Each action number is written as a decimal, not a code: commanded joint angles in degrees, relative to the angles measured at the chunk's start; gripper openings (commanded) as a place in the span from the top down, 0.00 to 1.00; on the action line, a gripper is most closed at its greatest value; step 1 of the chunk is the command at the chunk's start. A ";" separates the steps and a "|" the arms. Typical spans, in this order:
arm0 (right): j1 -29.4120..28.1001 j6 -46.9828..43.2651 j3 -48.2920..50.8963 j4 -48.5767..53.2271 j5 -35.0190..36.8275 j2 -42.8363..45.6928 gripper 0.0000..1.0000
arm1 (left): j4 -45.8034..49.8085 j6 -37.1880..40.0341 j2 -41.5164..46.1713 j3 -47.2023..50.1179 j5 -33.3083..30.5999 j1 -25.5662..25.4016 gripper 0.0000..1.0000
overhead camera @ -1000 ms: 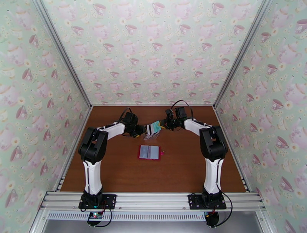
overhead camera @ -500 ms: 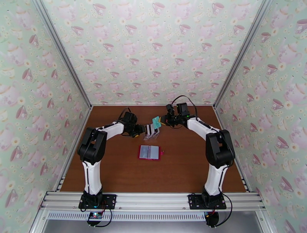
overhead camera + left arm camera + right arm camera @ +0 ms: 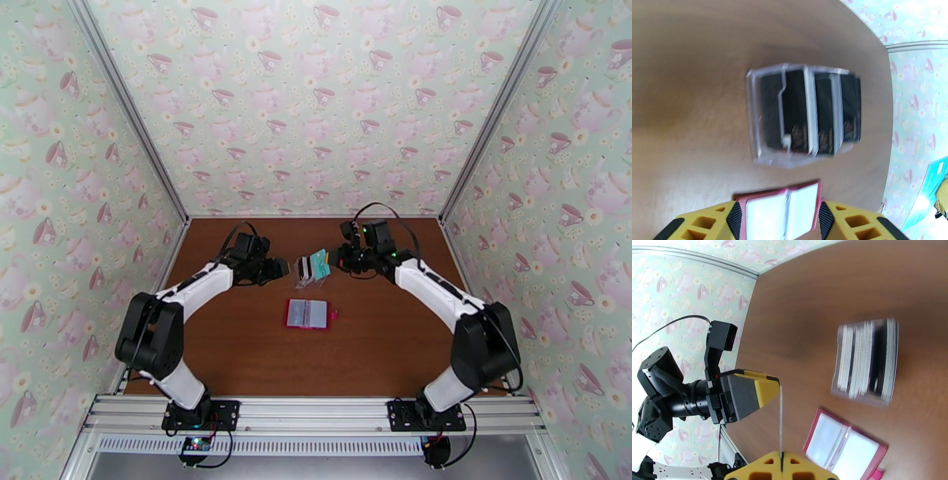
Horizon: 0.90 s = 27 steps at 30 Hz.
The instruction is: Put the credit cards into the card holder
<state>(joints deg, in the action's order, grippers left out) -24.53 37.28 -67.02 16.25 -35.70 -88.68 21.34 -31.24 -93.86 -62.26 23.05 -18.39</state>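
Observation:
The red card holder [image 3: 308,314] lies open on the brown table, its pale pockets facing up; it also shows as the card holder [image 3: 782,209] and the card holder [image 3: 845,447]. My right gripper [image 3: 332,260] is shut on a teal credit card [image 3: 320,262], held just above the rack. In the right wrist view that card [image 3: 781,417] is edge-on, a thin line rising from my right gripper [image 3: 782,463]. Several dark credit cards [image 3: 805,112] stand in a clear rack. My left gripper [image 3: 278,270] is open, left of the rack, with nothing between its fingertips [image 3: 734,211].
The clear slotted rack [image 3: 303,272] stands just behind the card holder, between both grippers. Floral walls enclose the table on three sides. Bare brown table [image 3: 371,355] lies in front of the card holder and to both sides.
My left gripper has opened a little and pulled back to the left, away from the rack. My right gripper lifted the teal card out of the rack and holds it beside the rack's right end.

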 commanded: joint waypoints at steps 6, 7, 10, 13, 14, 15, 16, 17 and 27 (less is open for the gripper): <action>-4.61 11.82 15.53 -13.84 8.75 10.99 1.00 | 0.04 2.59 6.19 8.62 -1.28 -1.84 0.42; -5.32 12.49 16.96 -14.42 9.80 12.05 1.00 | -0.37 2.67 6.40 9.49 -1.16 -2.00 0.42; -7.26 14.01 20.28 -15.69 12.39 14.46 1.00 | -1.46 2.68 6.45 11.87 -0.34 -2.08 0.42; -8.23 16.24 23.90 -18.45 13.50 15.96 1.00 | -2.41 3.15 6.47 13.98 0.10 -2.71 0.42; -8.62 16.85 25.02 -19.25 13.94 16.23 1.00 | -2.60 3.37 6.50 14.68 0.21 -2.91 0.41; -9.07 17.28 25.95 -20.03 14.48 16.50 1.00 | -2.80 3.71 6.50 15.28 0.20 -3.13 0.41; -9.52 17.69 26.80 -20.79 15.12 16.59 1.00 | -3.08 3.95 6.37 15.70 0.31 -3.29 0.40; -9.94 18.25 27.72 -21.89 15.66 16.58 1.00 | -3.43 4.06 6.04 16.16 0.75 -3.42 0.40; -13.36 23.57 35.41 -34.99 19.47 12.13 1.00 | -6.16 4.74 3.84 16.51 1.74 -5.66 0.40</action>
<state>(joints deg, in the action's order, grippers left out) -37.15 58.39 -33.12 -12.64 -18.94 -75.02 16.60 -27.94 -88.62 -45.30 23.68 -23.53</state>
